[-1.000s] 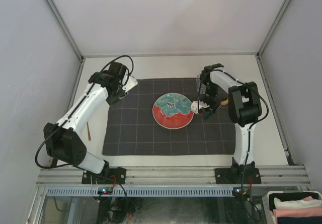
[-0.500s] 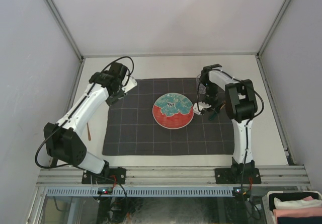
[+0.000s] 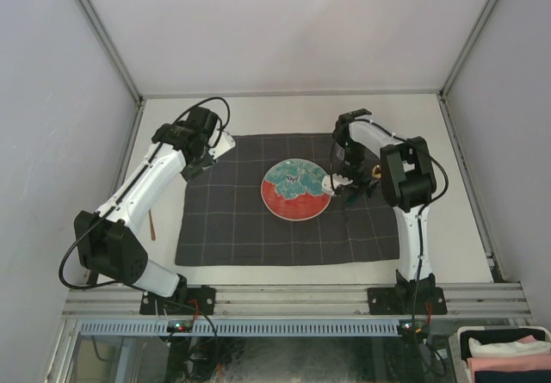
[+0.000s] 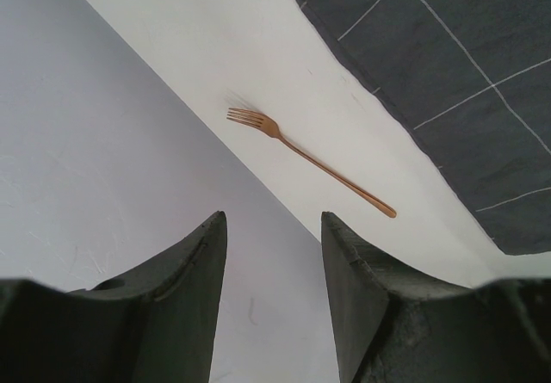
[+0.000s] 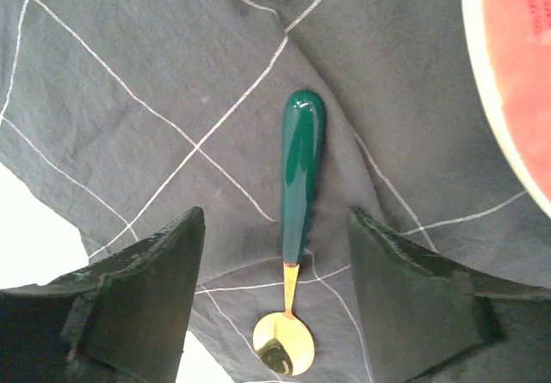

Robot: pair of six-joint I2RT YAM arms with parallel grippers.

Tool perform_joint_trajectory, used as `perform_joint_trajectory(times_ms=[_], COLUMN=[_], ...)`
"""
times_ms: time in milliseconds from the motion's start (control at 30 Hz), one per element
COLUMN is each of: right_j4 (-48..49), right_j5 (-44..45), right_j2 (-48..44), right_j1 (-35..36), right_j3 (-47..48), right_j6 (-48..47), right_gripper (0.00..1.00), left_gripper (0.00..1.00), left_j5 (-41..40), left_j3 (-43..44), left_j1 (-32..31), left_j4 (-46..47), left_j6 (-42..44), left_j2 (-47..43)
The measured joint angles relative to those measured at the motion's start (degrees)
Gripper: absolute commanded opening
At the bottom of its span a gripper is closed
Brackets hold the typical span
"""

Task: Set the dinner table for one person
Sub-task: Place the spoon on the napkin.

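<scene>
The right hand (image 5: 275, 219) stood apart, empty, its fingers either side of a green-handled spoon (image 5: 301, 168) lying on the checked cloth (image 5: 129, 82). The left hand (image 4: 271, 219) hung apart, empty, above a fork (image 4: 310, 161) on the worktop (image 4: 215, 47).

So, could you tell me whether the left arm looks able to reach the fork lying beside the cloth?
Probably yes. The fork lies alone on the bare dinner table, just off the cloth, and the left end effector is open with nothing between them, though it must fold back toward its base.
</scene>
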Motion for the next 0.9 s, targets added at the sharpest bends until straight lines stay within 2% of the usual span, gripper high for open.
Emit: perform_joint_trajectory(times_ms=[400, 433, 500, 567, 633, 733, 900], right_j4=[-0.68, -0.72, -1.03, -1.07, 0.42, 5.16, 18.88], right_j5=[-7.91, -9.20, -11.93, -15.43, -19.17, -23.67, -26.93], right_j2=[-5.70, -6.80, -8.37, -9.40, -10.32, -12.57, -20.59], right_j1=[-4.48, -4.94, -5.64, -6.21, -6.62, -6.67, -6.64], right_j3=[5.57, 6.78, 9.09, 12.46, 15.61, 15.80, 4.74], right_j6=[-0.24, -0.28, 0.63, 4.57, 12.55, 29.90, 62.34], right_gripper=[0.80, 0.82, 0.98, 1.00, 1.00, 1.00, 1.00], left_gripper=[0.52, 0.52, 0.52, 0.52, 0.52, 0.51, 0.51], left_j5=[0.42, 0.48, 0.50, 0.59, 0.81, 1.33, 2.47], left_j3=[0.00, 0.00, 0.00, 0.00, 0.00, 0.00, 0.00], left_j1=[-0.20, -0.22, -0.28, -0.33, -0.33, -0.33, -0.33], left_j4=[0.20, 0.31, 0.59, 1.03, 1.36, 1.64, 2.56], left_j6=[0.79, 0.79, 0.79, 0.72, 0.59, 0.52, 0.11], left_j2=[-0.96, -0.96, -0.96, -0.96, -0.94, -0.76, 0.90])
